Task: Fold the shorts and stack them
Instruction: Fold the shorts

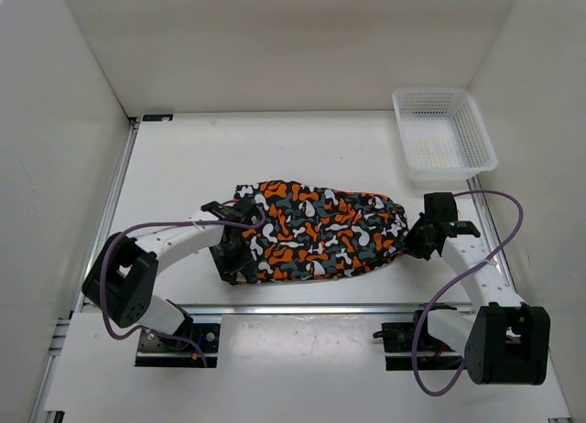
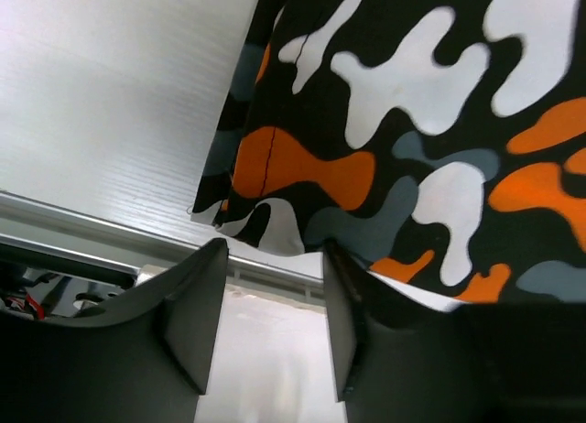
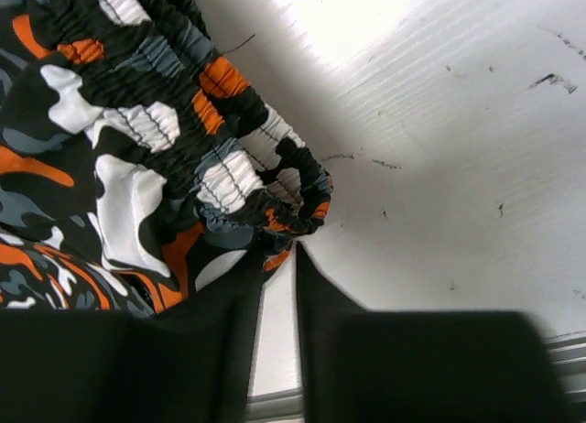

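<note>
The shorts (image 1: 316, 231) lie fairly flat mid-frame on the counter (image 1: 183, 157). The left end effector (image 2: 273, 251) is spread at their left hem. The right end effector (image 3: 287, 258) is nearly pressed together beside the waistband. Both are empty, probably positioned to grab opposite ends.

Shorts (image 1: 316, 231) lie on worktop (image 1: 275, 148), roughly mid, a bit nearer the front edge, long axis running L-R. Waistband end is to the R, leg end to the L. Basket (image 1: 444, 135) sits on worktop at far-R corner, behind and well apart from shorts. L gripper (image 1: 240, 256) is at shorts' L edge by near-L corner of cloth. R gripper (image 1: 412, 240) is at R end, tips right at waistband. Arm bases are at near edge, one each side.
</note>
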You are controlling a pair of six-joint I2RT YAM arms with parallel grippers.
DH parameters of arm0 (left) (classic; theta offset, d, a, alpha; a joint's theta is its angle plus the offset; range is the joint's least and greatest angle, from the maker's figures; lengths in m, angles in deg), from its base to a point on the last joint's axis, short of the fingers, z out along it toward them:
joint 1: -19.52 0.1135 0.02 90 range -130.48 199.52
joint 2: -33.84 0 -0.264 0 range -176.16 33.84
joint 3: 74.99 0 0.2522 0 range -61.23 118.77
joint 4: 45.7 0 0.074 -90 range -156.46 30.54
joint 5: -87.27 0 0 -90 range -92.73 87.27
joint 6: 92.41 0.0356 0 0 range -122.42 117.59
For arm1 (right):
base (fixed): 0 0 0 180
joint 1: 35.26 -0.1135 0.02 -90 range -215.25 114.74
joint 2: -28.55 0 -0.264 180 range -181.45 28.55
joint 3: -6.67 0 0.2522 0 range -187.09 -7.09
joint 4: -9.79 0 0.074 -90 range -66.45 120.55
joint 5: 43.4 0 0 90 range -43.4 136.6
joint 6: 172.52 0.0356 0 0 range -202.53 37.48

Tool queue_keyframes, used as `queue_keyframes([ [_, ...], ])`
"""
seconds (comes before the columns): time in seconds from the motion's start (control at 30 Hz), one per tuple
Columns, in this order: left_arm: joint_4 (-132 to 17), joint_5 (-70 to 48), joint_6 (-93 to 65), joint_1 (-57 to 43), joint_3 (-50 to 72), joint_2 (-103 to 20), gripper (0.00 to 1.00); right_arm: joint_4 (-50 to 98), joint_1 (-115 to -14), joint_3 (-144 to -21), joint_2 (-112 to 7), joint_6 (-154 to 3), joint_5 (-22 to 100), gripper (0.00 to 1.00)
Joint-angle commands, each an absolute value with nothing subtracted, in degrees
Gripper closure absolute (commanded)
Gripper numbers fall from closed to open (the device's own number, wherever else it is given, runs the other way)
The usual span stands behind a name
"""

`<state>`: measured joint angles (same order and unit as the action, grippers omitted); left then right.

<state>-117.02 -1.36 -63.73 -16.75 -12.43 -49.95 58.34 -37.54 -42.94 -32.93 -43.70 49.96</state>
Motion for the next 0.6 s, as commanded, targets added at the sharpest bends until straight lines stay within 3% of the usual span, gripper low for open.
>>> queue_keyframes([
  [0.0,-116.59,2.63,-64.03,-15.98,-9.73,-49.48,0.46,57.74,-37.72,-44.7,-32.1,-45.26,51.44,0.86],
  [0.1,-116.59,3.69,-64.03,-15.46,-9.2,-51.07,0.58,57.74,-37.72,-45.23,-32.1,-45.96,51.44,0.98],
  [0.13,-116.59,4.3,-64.03,-15.46,-9.2,-51.94,0.71,57.74,-37.72,-45.23,-32.1,-45.96,51.44,1.0],
  [0.23,-117.29,4.83,-64.03,-15.46,-7.97,-52.65,0.9,57.74,-37.72,-45.75,-32.1,-46.49,52.05,1.0],
  [0.57,-130.81,11.77,-64.47,-13.8,2.92,-42.55,0.9,59.58,-37.72,-52.95,-30.96,-49.65,50.82,1.0],
])
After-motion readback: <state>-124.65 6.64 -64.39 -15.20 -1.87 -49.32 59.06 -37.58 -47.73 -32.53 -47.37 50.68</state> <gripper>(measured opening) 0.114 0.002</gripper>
